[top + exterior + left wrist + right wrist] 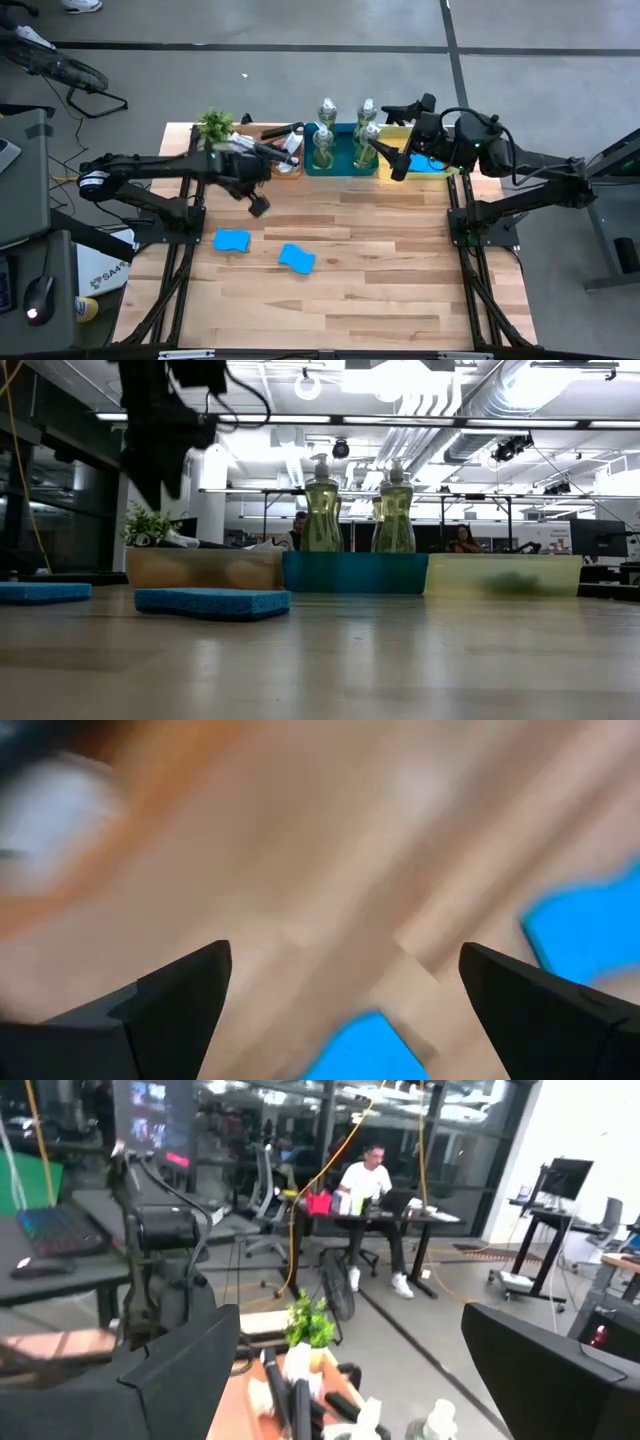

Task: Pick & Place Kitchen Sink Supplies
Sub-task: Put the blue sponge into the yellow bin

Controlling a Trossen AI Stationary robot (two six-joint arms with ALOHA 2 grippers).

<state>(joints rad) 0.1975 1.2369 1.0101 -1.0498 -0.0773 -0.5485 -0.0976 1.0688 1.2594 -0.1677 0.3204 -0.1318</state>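
The wooden surface (380, 270) carries three bins in a row along its far edge: a brown bin (200, 568), a blue bin (355, 572) and a yellow bin (505, 574). Clear bottles (323, 148) of yellow-green liquid stand in the blue bin. Black brushes (283, 133) and a small plant (215, 124) sit at the brown bin. Two blue sponges (232, 240) lie apart on the surface's near left. The left claw (256, 203) hangs released, empty, above them. The right claw (397, 165), also released and empty, hovers by the yellow bin.
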